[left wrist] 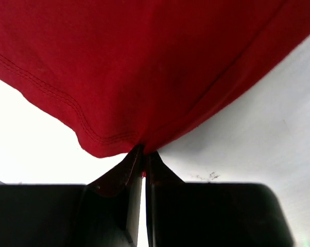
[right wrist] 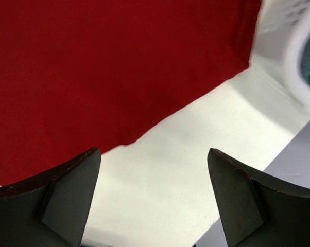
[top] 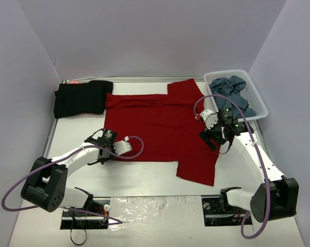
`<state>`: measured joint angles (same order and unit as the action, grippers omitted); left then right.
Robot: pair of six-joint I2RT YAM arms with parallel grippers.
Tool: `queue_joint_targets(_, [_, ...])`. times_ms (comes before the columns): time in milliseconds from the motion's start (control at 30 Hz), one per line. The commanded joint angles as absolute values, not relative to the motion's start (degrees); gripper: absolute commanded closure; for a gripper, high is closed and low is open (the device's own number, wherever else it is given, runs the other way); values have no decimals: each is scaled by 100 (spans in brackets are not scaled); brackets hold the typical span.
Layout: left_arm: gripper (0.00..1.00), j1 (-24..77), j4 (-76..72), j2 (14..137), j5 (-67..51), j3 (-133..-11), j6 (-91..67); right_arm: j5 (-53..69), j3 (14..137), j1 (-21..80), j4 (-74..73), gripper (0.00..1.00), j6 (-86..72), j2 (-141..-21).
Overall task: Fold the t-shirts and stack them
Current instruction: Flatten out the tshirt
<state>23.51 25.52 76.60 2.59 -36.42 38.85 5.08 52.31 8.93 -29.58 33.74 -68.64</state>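
Top external: red t-shirt (top: 160,128) lengthwise left-right, hem leftward.

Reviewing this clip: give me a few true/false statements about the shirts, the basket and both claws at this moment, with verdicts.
1. The left claw is shut on a corner of the dark red t-shirt. True.
2. The right claw is clamped on the red shirt. False: its jaws stand open and hold nothing.
3. The black t-shirt lies at the far left of the table. True.
4. The white lattice basket is empty. False: crumpled blue-grey cloth lies in it.
5. The red shirt is folded and stacked on the black one. False: it lies spread out beside it.
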Motion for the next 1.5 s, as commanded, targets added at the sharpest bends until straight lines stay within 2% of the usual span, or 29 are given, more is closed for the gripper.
queue_joint_targets(0, [98,2268,2707,7743,202,-3919,3692,913,5493,853,-3971,20,4068,-6846])
queue_joint_targets(300, [98,1890,2743,8129,220,-4561,3445,1222,5397,1309,-5527,22,5229,-7207])
queue_joint_targets(600, [98,1705,2365,8762,553,-4957,3041,1449,5291,1564,-5634,30,5774,-7847])
queue_joint_targets(767, [98,1565,2030,8947,1160,-5053,2874,1678,5457,1696,-5493,33,5784,-8392])
queue_joint_targets(867, [98,1529,2030,9035,1186,-5159,2830,1740,5555,2029,-5493,36,5643,-8736])
queue_joint_targets(1100, [98,1442,1899,9167,1345,-5133,2777,1758,5432,3224,-5502,38,5212,-8675])
queue_joint_targets(1200, [98,1345,1863,9158,1362,-5089,2769,1662,5414,3489,-5493,49,5116,-8727])
queue_joint_targets(1467, [98,1283,1863,9158,1292,-5089,2751,1529,5476,3998,-5766,55,4931,-8955])
